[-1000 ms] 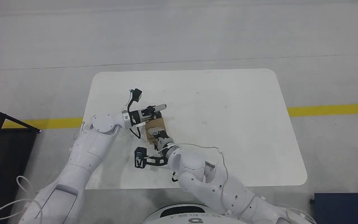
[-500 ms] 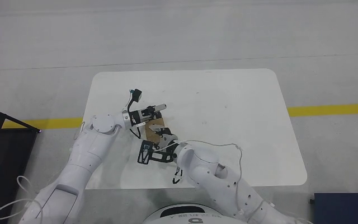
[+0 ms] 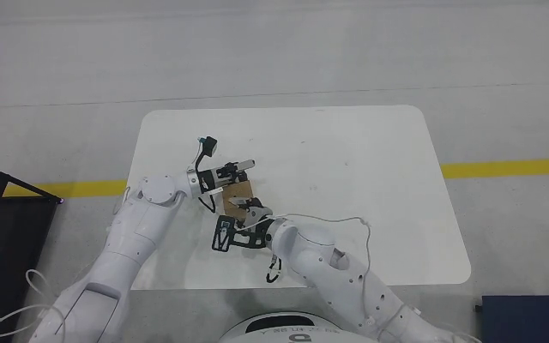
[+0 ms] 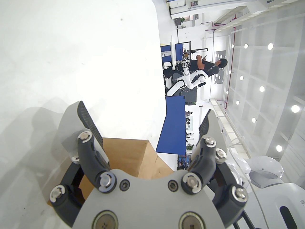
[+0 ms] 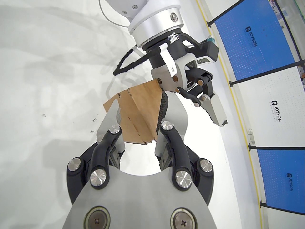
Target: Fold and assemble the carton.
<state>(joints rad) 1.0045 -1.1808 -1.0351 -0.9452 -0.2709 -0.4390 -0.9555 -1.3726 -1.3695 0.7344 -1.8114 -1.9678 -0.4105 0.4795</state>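
Top view: the carton (image 3: 236,198), a small brown cardboard piece, is on the near left part of the white table (image 3: 360,154). The left gripper (image 3: 243,168) is at the carton's far side and the right gripper (image 3: 250,208) at its near side, so the two meet over it.

Left wrist view: the left gripper (image 4: 145,112) is spread wide and grips nothing. The carton (image 4: 129,157) sits close under one finger (image 4: 88,125), with its open edge toward the camera.

Right wrist view: the right gripper (image 5: 139,109) is closing on the carton (image 5: 140,111), with a pad to each side of the creased, part-folded cardboard. The carton rests on the table. The left gripper (image 5: 190,98) is just beyond it, at its far corner.
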